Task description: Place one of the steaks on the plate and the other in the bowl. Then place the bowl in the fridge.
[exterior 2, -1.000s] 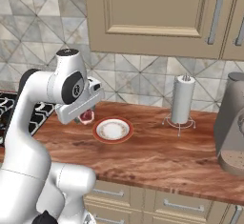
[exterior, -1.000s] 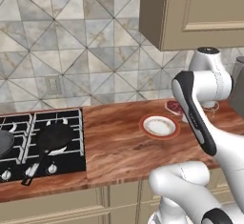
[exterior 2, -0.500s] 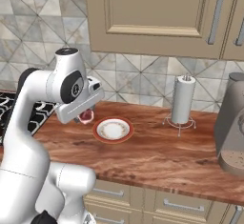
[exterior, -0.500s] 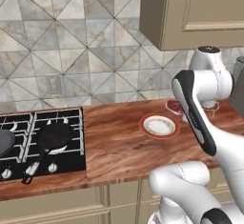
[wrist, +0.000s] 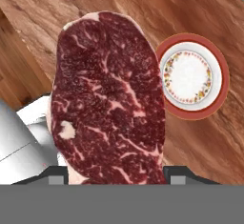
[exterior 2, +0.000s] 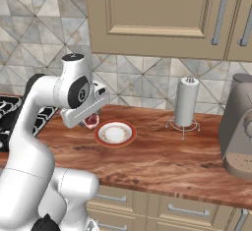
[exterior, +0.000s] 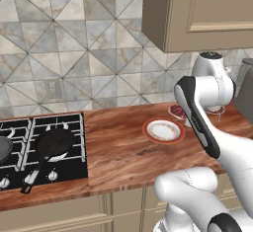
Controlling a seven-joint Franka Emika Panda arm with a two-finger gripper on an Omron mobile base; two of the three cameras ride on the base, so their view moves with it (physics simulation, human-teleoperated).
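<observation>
- Left base view: a steak (exterior: 176, 111) is seen just behind the plate (exterior: 163, 131) on the wooden worktop (exterior: 118, 152), partly hidden by the arm.
- Right base view: the steak (exterior 2: 91, 120) is held up beside the plate (exterior 2: 115, 133).
- Hand view: the pincer (wrist: 116, 173) is clamped on the steak (wrist: 108, 96), above the worktop (wrist: 190, 8), the plate (wrist: 190, 77) lying to one side.

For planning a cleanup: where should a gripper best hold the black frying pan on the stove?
Take the frying pan by its handle, from above, jaws across it: it is long, narrow and points toward the stove's front edge; the round body looks too wide.
</observation>
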